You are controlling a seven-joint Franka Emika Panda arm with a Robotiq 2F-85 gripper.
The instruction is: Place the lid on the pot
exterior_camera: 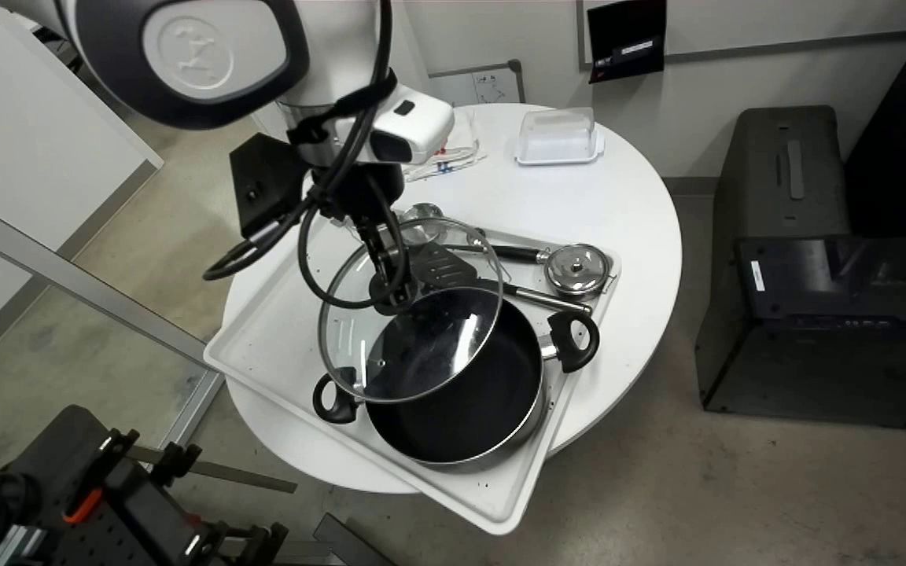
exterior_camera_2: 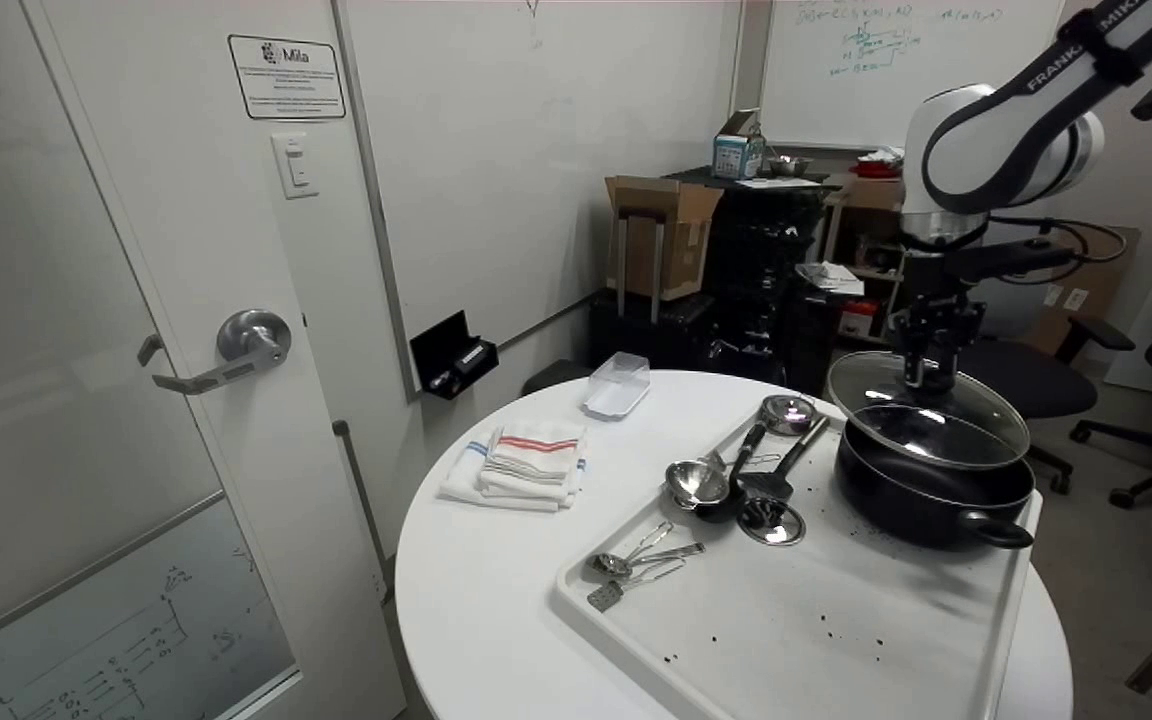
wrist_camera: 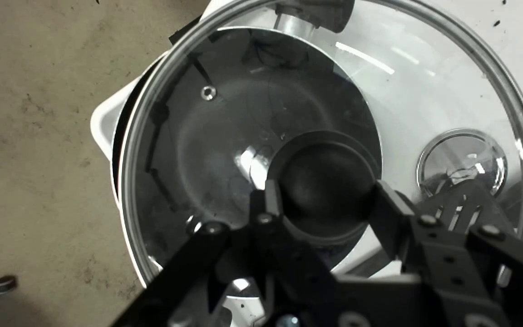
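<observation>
The lid (exterior_camera: 441, 354) is round clear glass with a metal rim and a black knob (wrist_camera: 327, 181). My gripper (exterior_camera: 396, 299) is shut on the knob and holds the lid over the pot (exterior_camera: 492, 424). In an exterior view the lid (exterior_camera_2: 936, 430) hangs above the wide black pot (exterior_camera_2: 896, 500), off-centre, with part of the dark inside uncovered. In the wrist view the fingers (wrist_camera: 327, 195) stand on both sides of the knob, and the glass (wrist_camera: 243, 113) covers most of the pot, seen through it. Whether the rims touch anywhere I cannot tell.
The pot stands on a white tray (exterior_camera_2: 786, 640) on a round white table (exterior_camera_2: 476, 600). A slotted spatula (exterior_camera_2: 771, 485), a ladle (exterior_camera_2: 698, 482), a small pot (exterior_camera: 576, 271) and a small glass lid (exterior_camera_2: 771, 522) lie beside it. Folded towels (exterior_camera_2: 526, 465) and a clear box (exterior_camera_2: 618, 385) stand farther off.
</observation>
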